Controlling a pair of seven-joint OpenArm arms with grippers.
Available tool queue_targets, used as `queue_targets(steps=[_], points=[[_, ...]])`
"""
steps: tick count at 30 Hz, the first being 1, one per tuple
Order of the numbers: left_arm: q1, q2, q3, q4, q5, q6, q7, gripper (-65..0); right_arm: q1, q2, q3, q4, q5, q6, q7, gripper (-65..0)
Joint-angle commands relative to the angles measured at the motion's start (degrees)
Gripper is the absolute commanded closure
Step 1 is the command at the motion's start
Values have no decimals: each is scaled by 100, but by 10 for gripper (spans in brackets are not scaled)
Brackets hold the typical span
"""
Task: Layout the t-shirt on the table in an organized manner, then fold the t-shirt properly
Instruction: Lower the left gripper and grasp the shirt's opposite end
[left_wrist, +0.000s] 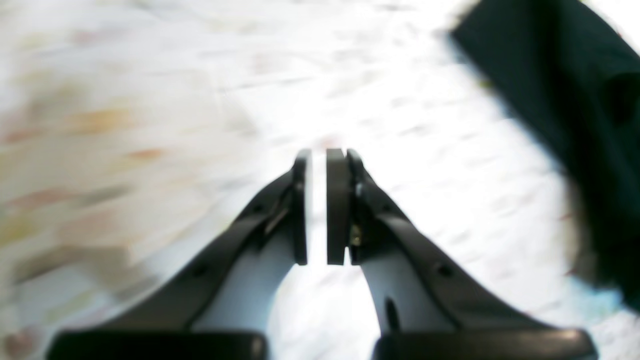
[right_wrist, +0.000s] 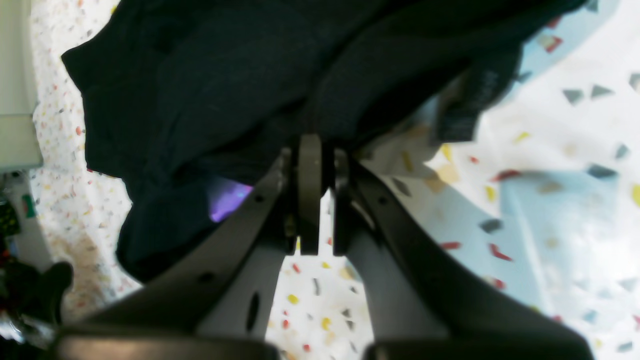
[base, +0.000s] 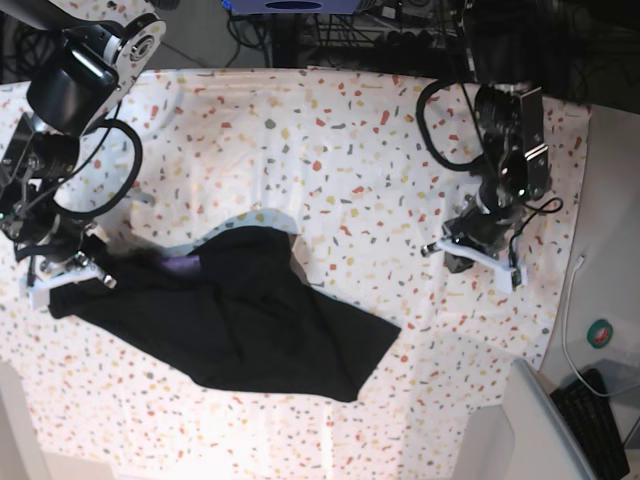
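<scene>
the t-shirt (base: 240, 320) is spread crumpled on the table (base: 350, 150), toward its left half in the base view. its edge is pinched by the right gripper (right_wrist: 316, 150), whose jaws are closed on the cloth. the left gripper (left_wrist: 320, 165) is closed, probably on nothing, above bare table, well apart from the shirt

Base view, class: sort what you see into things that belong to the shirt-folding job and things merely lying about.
Belongs to the job:
black cloth t-shirt
white speckled cloth table
right gripper
left gripper

Lying about:
black keyboard
tangled cables behind the table
</scene>
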Motion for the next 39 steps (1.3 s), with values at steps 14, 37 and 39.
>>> queue_targets(steps=[14, 37, 39], points=[[-2524, 314, -154, -3548, -30, 10, -826, -51, 19, 187, -22, 136, 60, 33, 47, 0], [-2946, 727, -102, -4954, 31, 10, -2127, 0, -175, 187, -22, 144, 87, 51, 47, 0], [-2832, 718, -110, -4831, -13, 10, -2127, 0, -175, 196, -22, 144, 78, 51, 47, 0]])
